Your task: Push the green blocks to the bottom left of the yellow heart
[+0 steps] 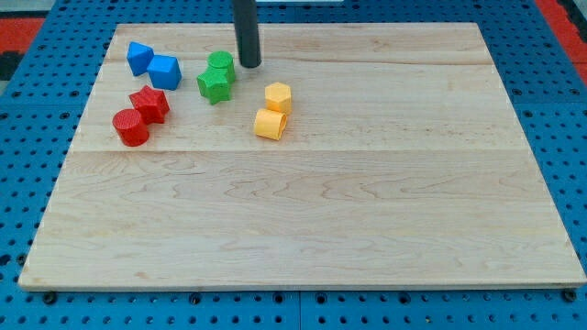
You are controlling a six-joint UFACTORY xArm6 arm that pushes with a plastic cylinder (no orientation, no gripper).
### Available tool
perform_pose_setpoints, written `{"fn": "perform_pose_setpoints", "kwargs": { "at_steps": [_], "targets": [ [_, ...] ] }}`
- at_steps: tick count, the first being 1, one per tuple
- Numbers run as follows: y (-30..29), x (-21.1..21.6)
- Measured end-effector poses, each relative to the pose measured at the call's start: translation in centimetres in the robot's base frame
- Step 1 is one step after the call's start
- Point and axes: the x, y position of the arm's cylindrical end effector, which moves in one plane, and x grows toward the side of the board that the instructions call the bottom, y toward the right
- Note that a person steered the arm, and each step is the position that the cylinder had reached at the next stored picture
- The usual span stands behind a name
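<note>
Two green blocks touch each other near the view's top left: a green round block [221, 65] and a green star [214, 85] just below it. Two yellow blocks lie to their right: a yellow hexagon [278, 96] and a yellow heart [270, 124] below it. My tip [249, 64] rests on the board just right of the green round block, a small gap apart, above and left of the yellow hexagon.
Two blue blocks [139, 57] [165, 71] lie at the view's top left. A red star [149, 103] and a red cylinder [130, 127] lie below them. The wooden board [312, 220] sits on a blue pegboard.
</note>
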Motion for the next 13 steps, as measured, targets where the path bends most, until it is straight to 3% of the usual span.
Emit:
{"fn": "perform_pose_setpoints", "kwargs": {
  "at_steps": [1, 4, 6, 10, 11, 12, 13],
  "targets": [
    [-1.7, -0.5],
    [-4.9, 4.2],
    [-5.8, -0.1],
    [-9.2, 15.2],
    [-7.3, 15.4],
    [-5.9, 9.8],
    [0.3, 5.7]
  ]
}}
